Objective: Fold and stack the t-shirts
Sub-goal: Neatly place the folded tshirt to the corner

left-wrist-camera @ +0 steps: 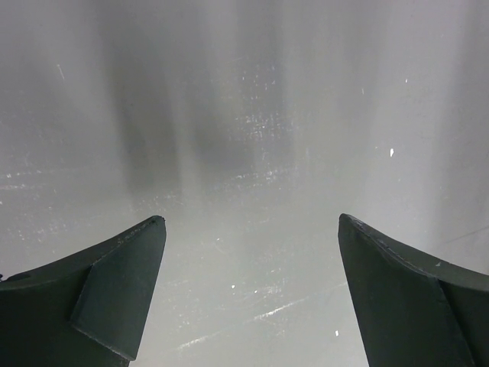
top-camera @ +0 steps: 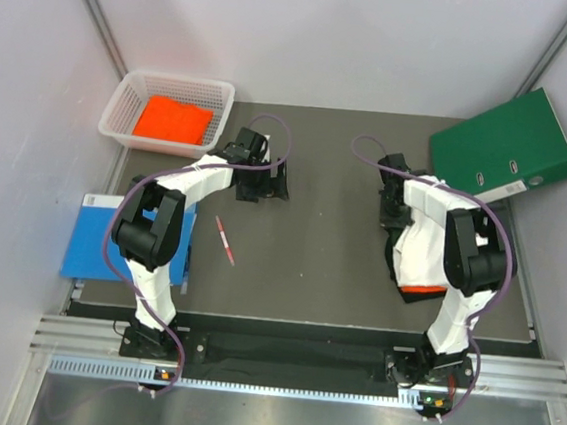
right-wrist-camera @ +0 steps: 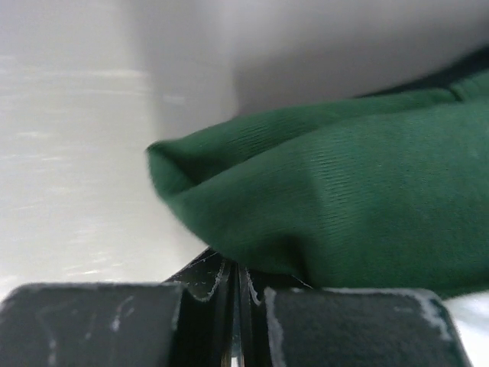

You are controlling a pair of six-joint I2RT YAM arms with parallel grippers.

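Two shirt piles: one at four o'clock, one in the basket

We see a stack with a white t-shirt and a dark green one at about four o'clock on the table. It lies mostly under the right arm, and an orange cloth edge shows at its near side. Close up, the green t-shirt is finely ribbed and creased. It rests against the right gripper, whose fingers are pressed together; we cannot tell whether cloth is pinched between them. A folded orange t-shirt sits in the white basket at ten o'clock. The left gripper has its fingers spread wide and holds nothing.
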